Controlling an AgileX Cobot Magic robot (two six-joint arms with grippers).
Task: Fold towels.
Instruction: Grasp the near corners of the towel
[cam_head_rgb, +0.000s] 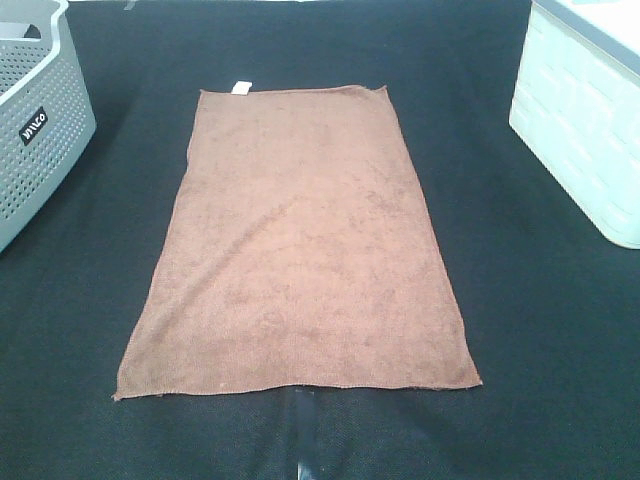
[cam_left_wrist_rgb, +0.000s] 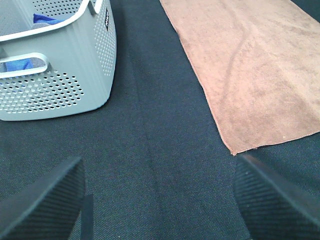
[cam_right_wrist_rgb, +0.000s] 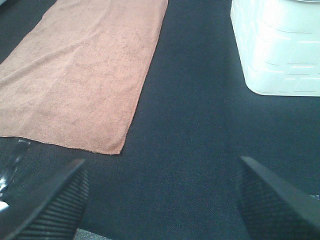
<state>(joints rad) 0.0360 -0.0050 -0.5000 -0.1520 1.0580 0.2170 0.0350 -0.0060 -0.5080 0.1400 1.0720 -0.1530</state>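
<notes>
Exterior high view shows the brown towel (cam_head_rgb: 300, 245) lying flat and spread out on the black worktop (cam_head_rgb: 540, 330). It has no fold in it yet, so I think the job is only at its start. A small white tag (cam_head_rgb: 239, 87) sits on the towel's far edge. No hand shows in this view. The left wrist view shows the left hand (cam_left_wrist_rgb: 160, 200) with its two fingers wide apart and nothing between them. The towel lies ahead of this hand and a bit toward the other arm's side. Its near corner is just in front of one finger (cam_left_wrist_rgb: 272, 200), but not touching it. A grey basket (cam_left_wrist_rgb: 55, 75) stands ahead of this hand on the outer side, with a blue cloth (cam_left_wrist_rgb: 45, 20) in it. The right wrist view shows the right hand (cam_right_wrist_rgb: 162, 200), also wide apart and holding nothing. The towel's other near corner is ahead of it, toward the left arm's side, and a white bin (cam_right_wrist_rgb: 280, 50) stands ahead on its outer side. I think the towel is laid out smooth so it can be folded neatly. Each hand waits close to its own near corner, with fingers spread, most likely so it can pinch that corner next. The basket and the bin sit well apart from the towel, maybe to leave room for folding.
</notes>
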